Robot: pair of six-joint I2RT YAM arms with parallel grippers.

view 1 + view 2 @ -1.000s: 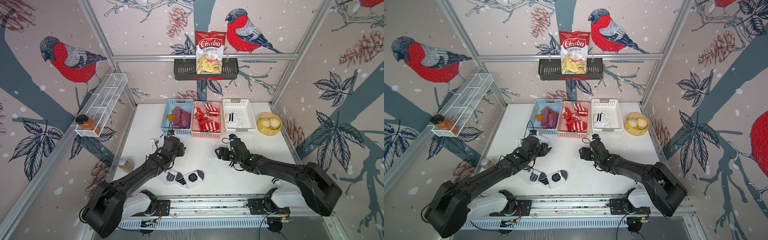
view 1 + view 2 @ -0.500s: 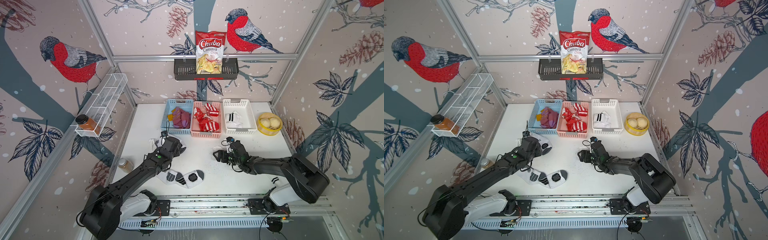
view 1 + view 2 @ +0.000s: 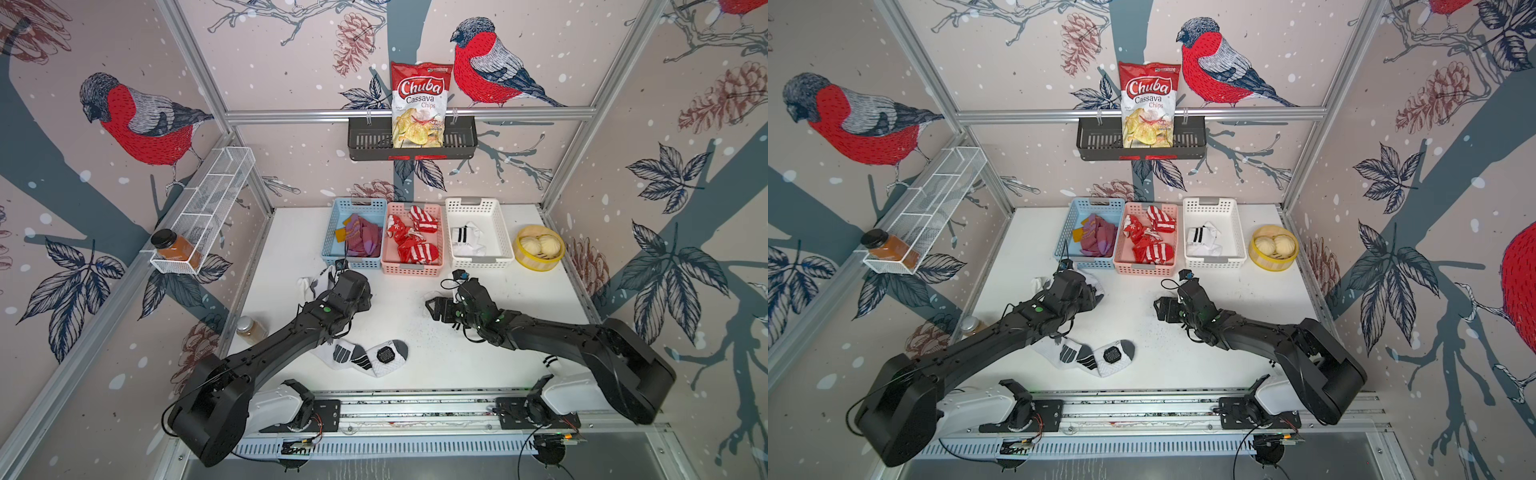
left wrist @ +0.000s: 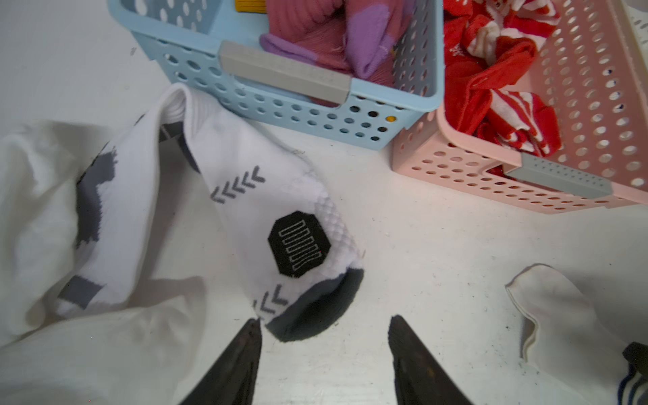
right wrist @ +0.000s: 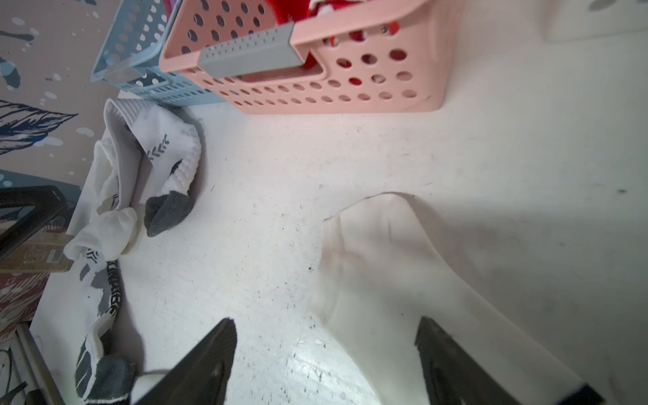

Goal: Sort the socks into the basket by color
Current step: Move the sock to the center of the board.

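- My left claw hangs low over the desk with its jaws partly apart and nothing between them. The grey toe of a white sock with a black hexagon patch lies right at one fingertip.
- That sock lies beside a crumpled heap of white socks, and the front wall of the blue basket stands just behind it.
- My right claw is spread wide and empty, above a black-striped white sock lying flat on the desk in front of the pink basket.
- A pair of white-and-grey socks lies near the desk's front edge, partly under my left arm.
- A black-striped white sock peeps out from under my right arm.
- The blue basket holds maroon-purple socks with a mustard cuff showing.
- The pink basket, touching it, holds red-and-white socks.
- The white basket, next in the row, holds a white sock with black stripes.
- A yellow round steamer with two buns sits beside the white basket.
- A jar stands at the desk's left edge, close to my left arm.
- On the back wall, a bag of cassava chips stands in a black rack.
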